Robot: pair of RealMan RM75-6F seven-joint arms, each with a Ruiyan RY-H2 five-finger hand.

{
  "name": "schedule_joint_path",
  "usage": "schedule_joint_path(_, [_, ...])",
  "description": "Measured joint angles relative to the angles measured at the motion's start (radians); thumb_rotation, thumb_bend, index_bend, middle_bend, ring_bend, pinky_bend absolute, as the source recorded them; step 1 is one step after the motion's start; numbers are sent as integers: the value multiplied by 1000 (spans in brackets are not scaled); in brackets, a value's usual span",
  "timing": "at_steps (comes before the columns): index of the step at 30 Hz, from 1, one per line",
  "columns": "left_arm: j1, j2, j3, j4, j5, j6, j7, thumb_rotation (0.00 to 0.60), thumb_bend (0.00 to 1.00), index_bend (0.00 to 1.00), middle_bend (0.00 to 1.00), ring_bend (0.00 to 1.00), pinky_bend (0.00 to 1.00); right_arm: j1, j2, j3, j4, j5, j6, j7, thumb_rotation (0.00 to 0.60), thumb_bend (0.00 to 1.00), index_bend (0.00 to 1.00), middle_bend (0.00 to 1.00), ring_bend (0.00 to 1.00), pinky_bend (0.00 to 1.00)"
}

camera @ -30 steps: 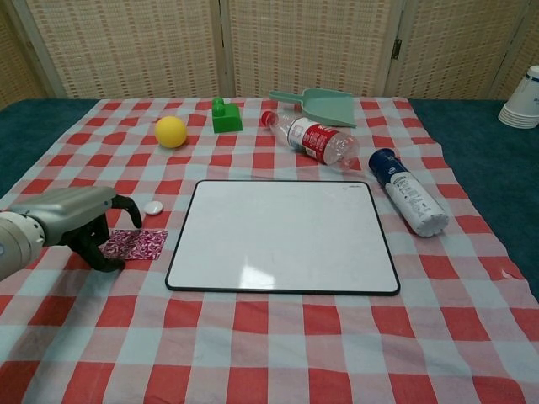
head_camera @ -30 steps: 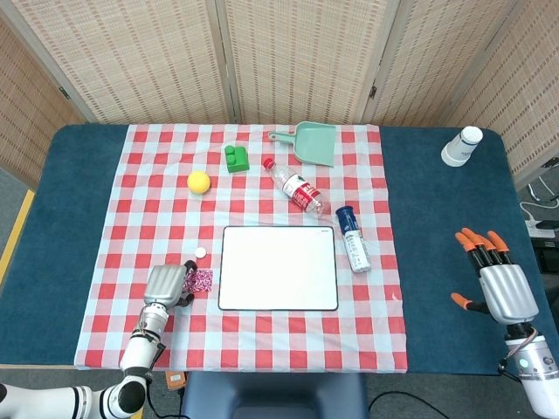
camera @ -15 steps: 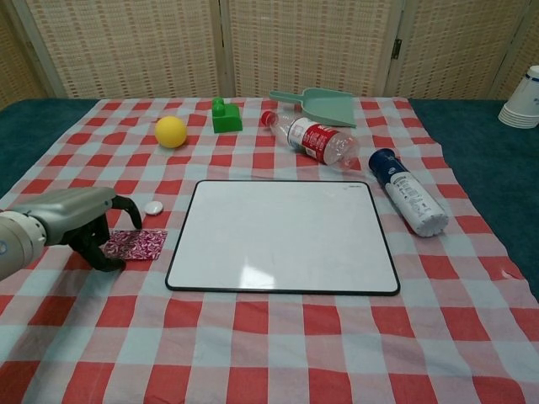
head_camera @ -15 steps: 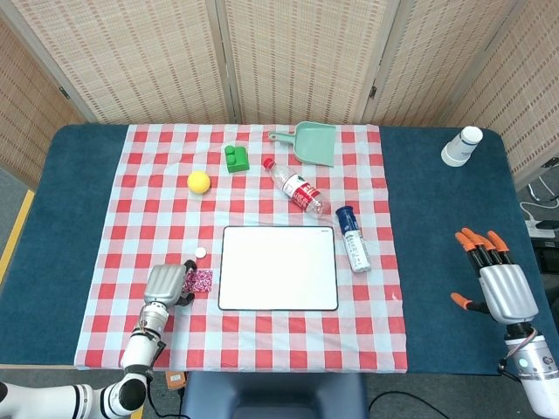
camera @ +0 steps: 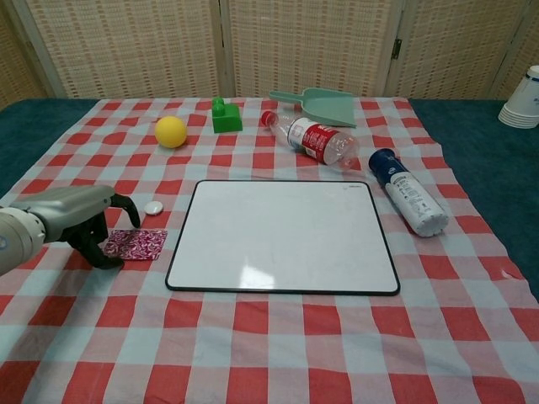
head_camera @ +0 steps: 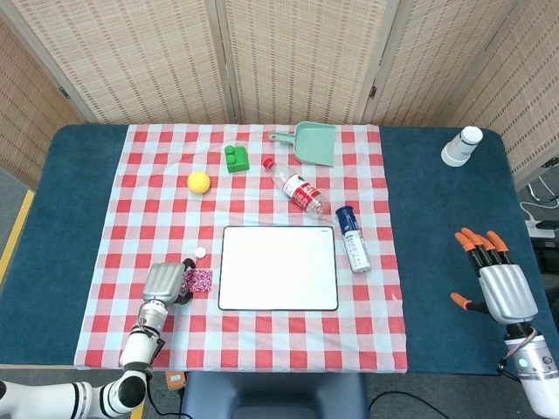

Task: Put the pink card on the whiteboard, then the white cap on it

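Almost nothing has moved since the earlier frames: the left hand has only edged slightly leftward, its dark fingers curled down at the left edge of the pink card, whether pinching it I cannot tell. That card lies flat just left of the whiteboard, the white cap just beyond it. Step one, grasping the card, seems underway; next comes lifting it rightward onto the whiteboard. Well right of the whiteboard, the right hand hovers spread, holding nothing.
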Motion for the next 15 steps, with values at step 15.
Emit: schedule_joint_path(15, [-12,-8,3,16,-20,-10,-2,600,278,330,972,955,946,-1,2,1,0,-2,5,5,600,0,32,52,0,0])
